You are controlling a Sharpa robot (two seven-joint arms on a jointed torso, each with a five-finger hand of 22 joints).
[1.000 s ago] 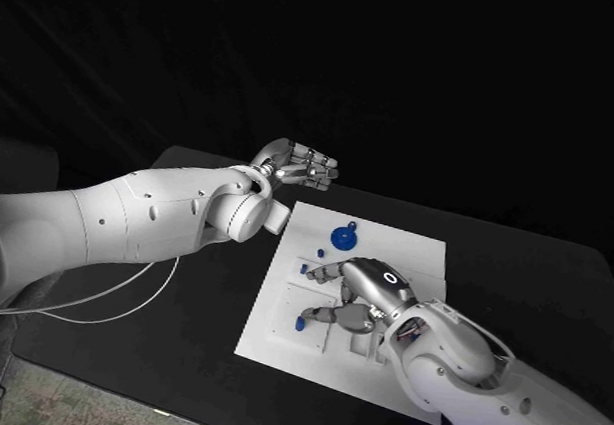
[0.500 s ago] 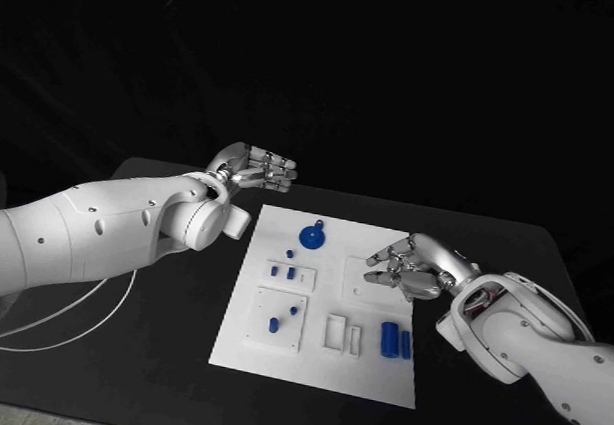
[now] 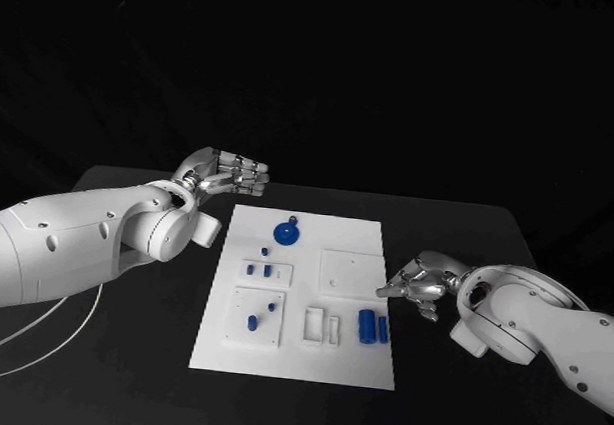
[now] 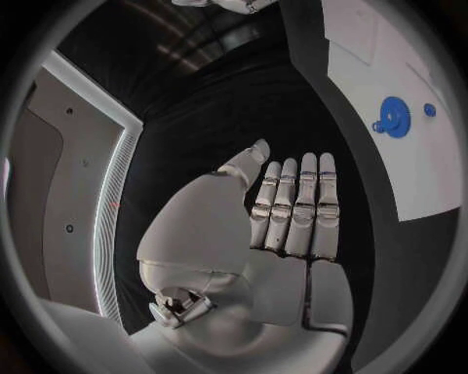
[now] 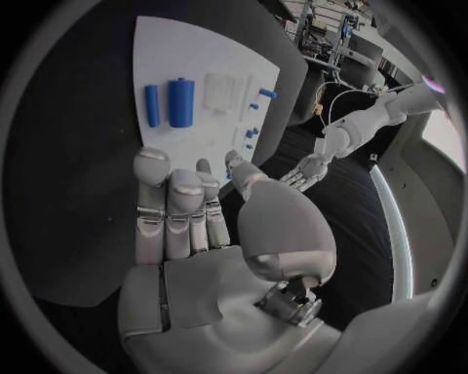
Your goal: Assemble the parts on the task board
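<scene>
The white task board [image 3: 294, 362] lies in the middle of the black table. On it a round blue part [image 3: 288, 234] sits near the far edge, with several small blue pegs [image 3: 258, 266] below it. Two blue cylinders [image 3: 366, 325] lie side by side near the right edge and also show in the right wrist view [image 5: 179, 101]. My left hand [image 3: 227, 173] hovers off the board's far left corner, holding nothing, fingers straight [image 4: 292, 214]. My right hand [image 3: 418, 279] hangs at the board's right edge, just beyond the cylinders, with nothing in it and its fingers [image 5: 175, 210] mostly curled in.
White rectangular sockets [image 3: 317, 324] sit mid-board beside the cylinders, and a square recess [image 3: 345, 269] lies further back. A white cable [image 3: 35, 349] trails over the table's left side. Black table surface surrounds the board.
The camera has shifted. My right hand has left the board's small sockets and drawn back past the right edge. My left hand keeps its raised pose by the far left corner.
</scene>
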